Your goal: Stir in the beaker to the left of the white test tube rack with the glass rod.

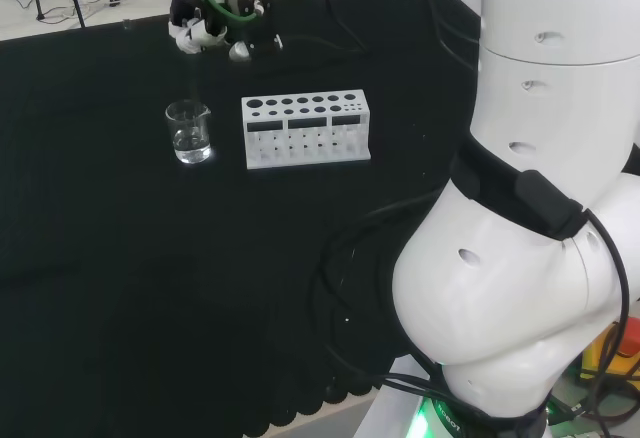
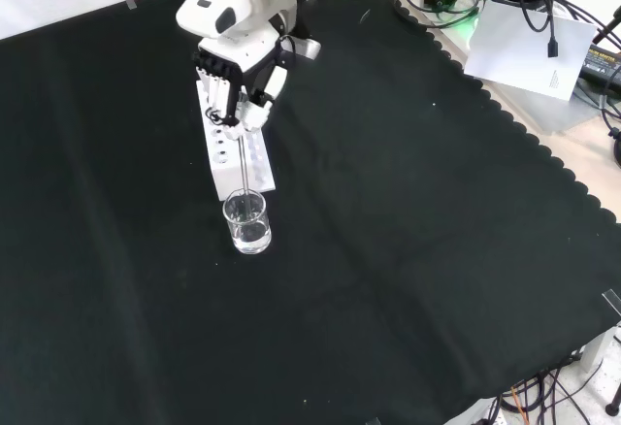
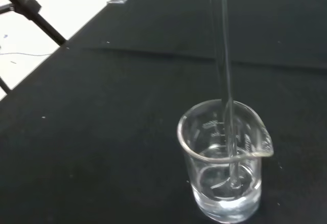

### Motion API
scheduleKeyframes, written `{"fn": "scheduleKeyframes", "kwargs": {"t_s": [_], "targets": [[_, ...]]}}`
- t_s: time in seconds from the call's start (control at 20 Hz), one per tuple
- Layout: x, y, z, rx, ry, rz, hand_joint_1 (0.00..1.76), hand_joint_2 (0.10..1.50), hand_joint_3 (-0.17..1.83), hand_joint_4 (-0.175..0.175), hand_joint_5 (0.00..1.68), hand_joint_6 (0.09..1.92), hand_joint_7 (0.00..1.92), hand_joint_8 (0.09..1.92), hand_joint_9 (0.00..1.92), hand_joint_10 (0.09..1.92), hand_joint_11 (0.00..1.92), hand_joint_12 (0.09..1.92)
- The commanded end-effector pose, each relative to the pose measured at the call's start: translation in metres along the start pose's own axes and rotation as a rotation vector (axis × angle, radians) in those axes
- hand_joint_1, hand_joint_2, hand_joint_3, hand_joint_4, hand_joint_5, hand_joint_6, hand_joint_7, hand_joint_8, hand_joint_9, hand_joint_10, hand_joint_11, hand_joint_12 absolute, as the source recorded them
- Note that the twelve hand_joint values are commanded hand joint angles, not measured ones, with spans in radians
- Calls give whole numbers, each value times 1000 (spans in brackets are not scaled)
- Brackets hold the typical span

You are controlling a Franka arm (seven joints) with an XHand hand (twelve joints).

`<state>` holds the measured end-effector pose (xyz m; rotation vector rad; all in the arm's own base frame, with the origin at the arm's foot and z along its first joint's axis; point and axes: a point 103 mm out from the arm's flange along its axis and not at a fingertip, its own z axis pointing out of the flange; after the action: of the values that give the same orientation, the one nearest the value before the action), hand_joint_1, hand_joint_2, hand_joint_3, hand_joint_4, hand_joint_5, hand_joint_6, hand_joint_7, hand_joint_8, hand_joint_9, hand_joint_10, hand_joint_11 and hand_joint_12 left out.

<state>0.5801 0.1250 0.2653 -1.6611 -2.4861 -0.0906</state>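
**Rod tip down in the beaker, stirring under way**

The main risk is the beaker (image 3: 225,168) itself. It is small, light-looking clear glass standing free on the black cloth (image 2: 408,250), with only a shallow layer of clear liquid to weigh it down. The glass rod (image 3: 227,101) reaches down to its floor, as the wrist view shows, so a stirring circle that swings too wide would likely press the rod against the wall and push or tip the vessel. A descent that goes any lower could jam the tip against the bottom and, I judge, slide the rod up through the fingers. The white test tube rack (image 2: 233,148) stands just beside the beaker, so a shoved beaker would soon meet it. Liquid could also slop over the spout if the motion is quick.

The hand (image 2: 236,81) hangs above the rack end in the front view, its fingers curled in toward the thumb and pinching the top of the rod. The rod drops from there, leaning a little, into the beaker's mouth. Nothing else touches the hand.

In the head view the beaker (image 1: 189,133) sits left of the rack (image 1: 306,130), near but apart, with the hand (image 1: 212,33) farther back above the cloth. The rod cannot be made out clearly there.
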Motion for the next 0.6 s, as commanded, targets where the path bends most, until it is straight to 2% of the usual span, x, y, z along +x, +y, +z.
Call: {"fn": "scheduleKeyframes", "kwargs": {"t_s": [0.05,0.25,0.6], "targets": [[9,-4,6,-12,4,-54,1299,1069,0,-175,1087,526,1114,1103,1568,886,1615,772],[15,16,9,8,0,-49,1299,1069,0,-175,1087,526,1113,1104,1568,886,1615,773],[14,39,3,-8,-3,-45,1299,1069,0,-175,1086,526,1113,1105,1568,887,1615,775]]}}
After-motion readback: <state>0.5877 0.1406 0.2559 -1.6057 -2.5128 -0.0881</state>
